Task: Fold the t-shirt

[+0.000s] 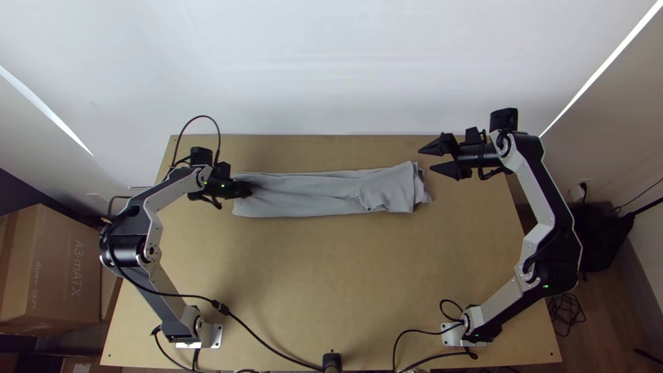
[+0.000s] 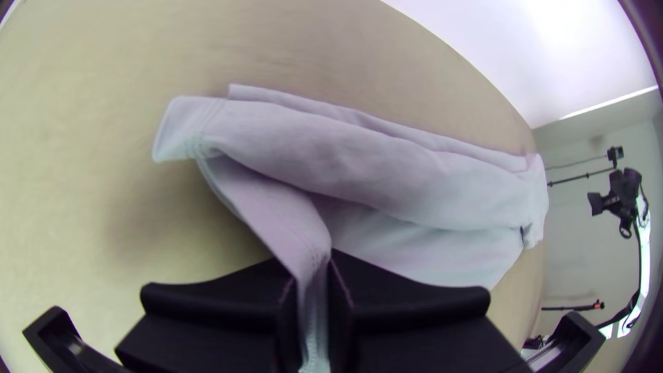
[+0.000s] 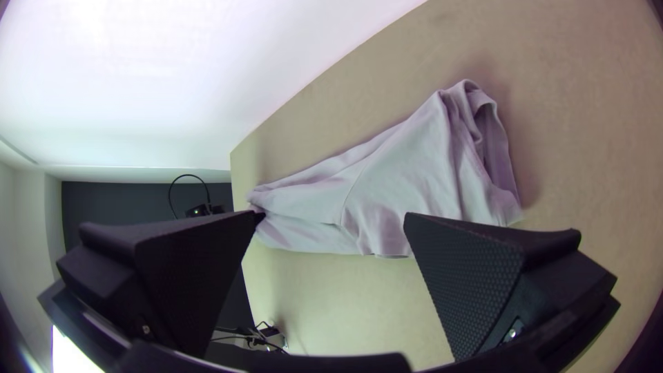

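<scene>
1 T-shirt (image 1: 311,195) on table (image 1: 318,276); left end in left hand (image 1: 246,189), right end near right hand (image 1: 425,160).

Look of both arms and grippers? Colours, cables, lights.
Left arm and right arm: silver-grey angular links, black joints, small green lights, pale base plates. Black cables run along the left one. Left gripper and right gripper: black, wide flat jaws; the right's taper, with a textured inner face.
</scene>
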You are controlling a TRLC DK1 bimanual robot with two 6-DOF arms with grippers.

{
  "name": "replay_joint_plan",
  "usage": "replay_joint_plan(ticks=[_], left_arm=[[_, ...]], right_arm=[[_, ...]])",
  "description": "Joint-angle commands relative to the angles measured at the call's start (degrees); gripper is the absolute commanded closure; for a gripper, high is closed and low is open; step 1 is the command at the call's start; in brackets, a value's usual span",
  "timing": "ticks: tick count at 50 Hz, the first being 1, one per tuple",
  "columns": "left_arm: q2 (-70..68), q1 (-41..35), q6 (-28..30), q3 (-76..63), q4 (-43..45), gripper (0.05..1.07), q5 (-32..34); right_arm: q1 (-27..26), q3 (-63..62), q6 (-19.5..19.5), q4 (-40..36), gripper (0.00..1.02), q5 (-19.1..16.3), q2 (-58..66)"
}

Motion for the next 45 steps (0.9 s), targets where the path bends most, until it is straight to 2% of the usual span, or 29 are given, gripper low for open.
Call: replay_joint_plan(ticks=[1,16,23,29,38,45], left_arm=[[-2.72,5.77,0.84,-2.55,-0.2,1.05,-1.19],[-6.15,23.88,10.59,0.71,-8.02,1.05,0.74],[-9.05,26.86,12.61,4.22,-16.46,1.05,3.38],[-14.59,24.23,11.65,5.1,-19.71,1.05,4.78],[-20.65,13.07,6.46,7.21,-21.65,1.05,4.7],[-20.3,4.19,1.8,11.96,-21.73,1.05,3.73]], right_arm=[[-0.08,-1.91,0.78,-0.29,0.03,-0.55,-1.8],[0.19,-2.97,0.51,0.86,0.03,-0.11,-1.89],[0.19,-3.67,0.07,0.95,0.03,0.25,-1.89],[0.28,-4.73,-0.37,0.95,0.03,0.25,-1.98],[0.28,-6.4,-0.46,0.95,0.03,0.25,-3.03],[-0.34,-7.36,-0.37,0.95,0.03,0.25,-4.44]])
